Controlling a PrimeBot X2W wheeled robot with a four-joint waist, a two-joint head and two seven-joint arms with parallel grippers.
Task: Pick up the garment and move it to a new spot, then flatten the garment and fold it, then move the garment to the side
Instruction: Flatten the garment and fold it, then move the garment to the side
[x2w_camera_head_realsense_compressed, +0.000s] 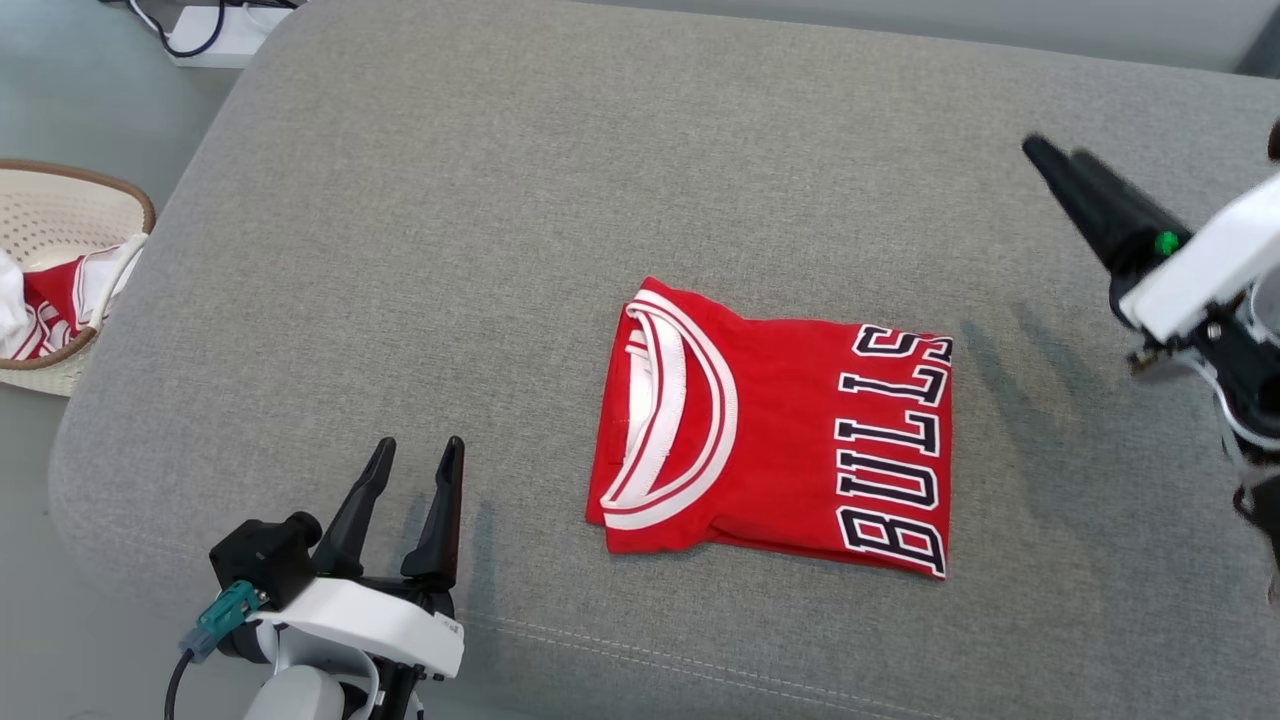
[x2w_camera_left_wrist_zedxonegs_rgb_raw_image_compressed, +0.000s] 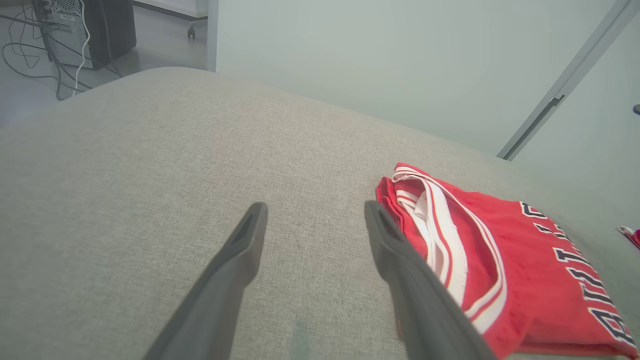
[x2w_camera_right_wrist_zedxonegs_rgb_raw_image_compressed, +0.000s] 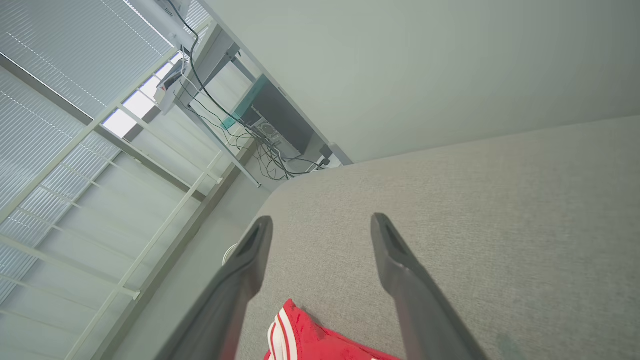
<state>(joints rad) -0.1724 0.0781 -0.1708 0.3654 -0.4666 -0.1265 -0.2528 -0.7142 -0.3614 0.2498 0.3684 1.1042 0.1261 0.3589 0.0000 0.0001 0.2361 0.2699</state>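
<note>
Seemingly folded (neatly), the garment must be grasped and moved aside; left gripper and right gripper are held wide, empty.

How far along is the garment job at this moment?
Done: the red jersey lies folded in a neat rectangle on the grey cushion. In hand: nothing; the left end effector and the right end effector are both open and clear of it. Left: probably moving it to the side; it lies mid-cushion.

The right gripper hangs with fingers spread above a grey cushion. A corner of the red garment shows between them.
</note>
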